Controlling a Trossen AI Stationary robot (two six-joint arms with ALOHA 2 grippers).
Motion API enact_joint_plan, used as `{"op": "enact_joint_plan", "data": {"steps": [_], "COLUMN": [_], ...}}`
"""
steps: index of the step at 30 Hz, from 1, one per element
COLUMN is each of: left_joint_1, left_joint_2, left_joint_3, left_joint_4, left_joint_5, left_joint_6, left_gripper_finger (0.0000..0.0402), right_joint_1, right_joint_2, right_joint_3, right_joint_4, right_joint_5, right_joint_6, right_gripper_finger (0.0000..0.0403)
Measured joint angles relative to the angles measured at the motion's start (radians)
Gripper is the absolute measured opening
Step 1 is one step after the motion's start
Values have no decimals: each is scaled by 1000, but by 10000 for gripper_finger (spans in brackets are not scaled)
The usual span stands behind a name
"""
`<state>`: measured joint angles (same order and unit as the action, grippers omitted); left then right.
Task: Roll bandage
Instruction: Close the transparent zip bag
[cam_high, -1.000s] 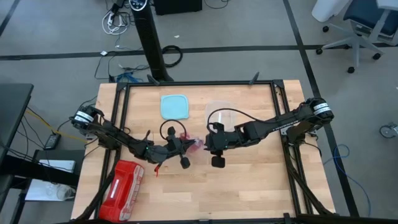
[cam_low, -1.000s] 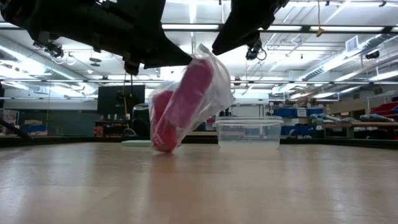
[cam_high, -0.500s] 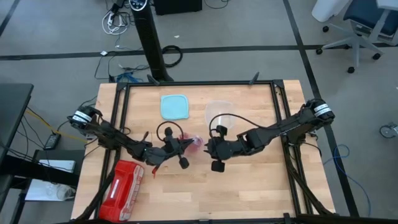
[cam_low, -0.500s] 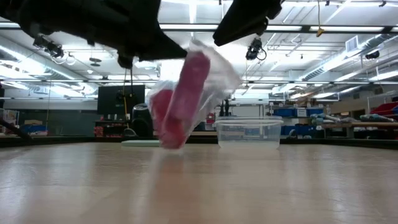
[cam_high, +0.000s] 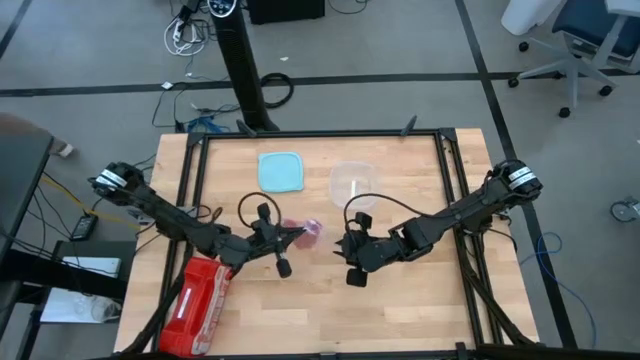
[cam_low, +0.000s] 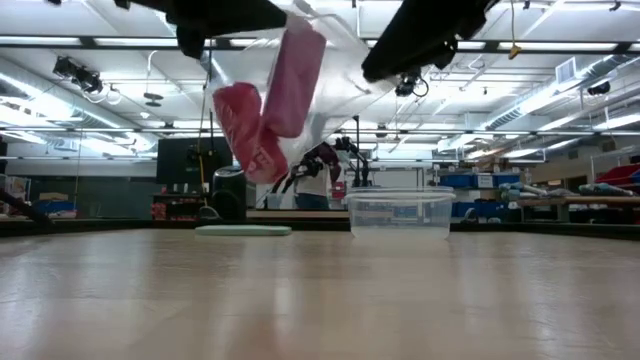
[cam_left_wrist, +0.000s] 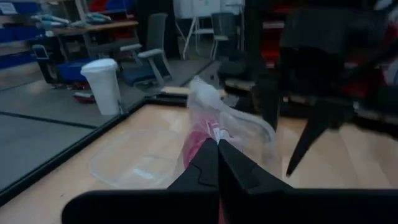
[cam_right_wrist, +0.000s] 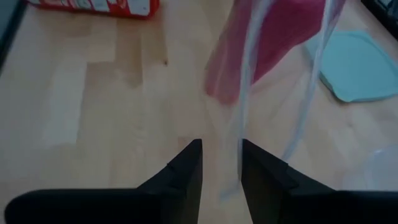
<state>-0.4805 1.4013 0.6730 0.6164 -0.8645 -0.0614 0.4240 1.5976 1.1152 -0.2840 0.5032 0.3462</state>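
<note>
Clearly lifted off the wooden table (cam_high: 400, 300), the dusky pink-red soft fabric bandage (cam_low: 292, 78) hangs inside a clear, crinkled plastic bag (cam_low: 335, 85), directly beneath the left gripper (cam_high: 296, 234). That gripper's two dark fingers are pressed fully together on the top edge of the bag, so the bag and its pink contents dangle below the fingertips with clear air between them and the tabletop in the low view. The right gripper (cam_high: 352, 243) sits just beside the bag, on the side away from the left gripper; its fingers (cam_right_wrist: 186, 168) stand a little apart with a narrow gap between them, and a fold of the clear film runs down into that gap, though I cannot tell whether they actually pinch it. Beyond both grippers, toward the far edge of the table, lie a pale blue-green square lid (cam_high: 280, 170) and a clear, empty plastic tub (cam_high: 352, 183). Behind the left gripper, near the table's front corner, rests a glossy red plastic case with white marks (cam_high: 200, 305).
</note>
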Motion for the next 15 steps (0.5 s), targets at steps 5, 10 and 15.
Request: {"op": "enact_joint_plan", "data": {"steps": [5,10,15], "left_joint_1": [2,-5,-60], "left_joint_2": [-19,-20,-19], "left_joint_3": [128,246,235], "left_joint_4": [-239,-400,-439], "left_joint_5": [68,104,103], "left_joint_6": [-22,-64,-108], "left_gripper_finger": [0,0,0], "right_joint_1": [-8,-40,-46], "right_joint_2": [-55,-137,-153], "right_joint_3": [0,0,0], "right_joint_4": [-12,-9,-9], "right_joint_5": [-1,-27,-86], "right_joint_6": [-17,-13,42], "right_gripper_finger": [100,100,99]}}
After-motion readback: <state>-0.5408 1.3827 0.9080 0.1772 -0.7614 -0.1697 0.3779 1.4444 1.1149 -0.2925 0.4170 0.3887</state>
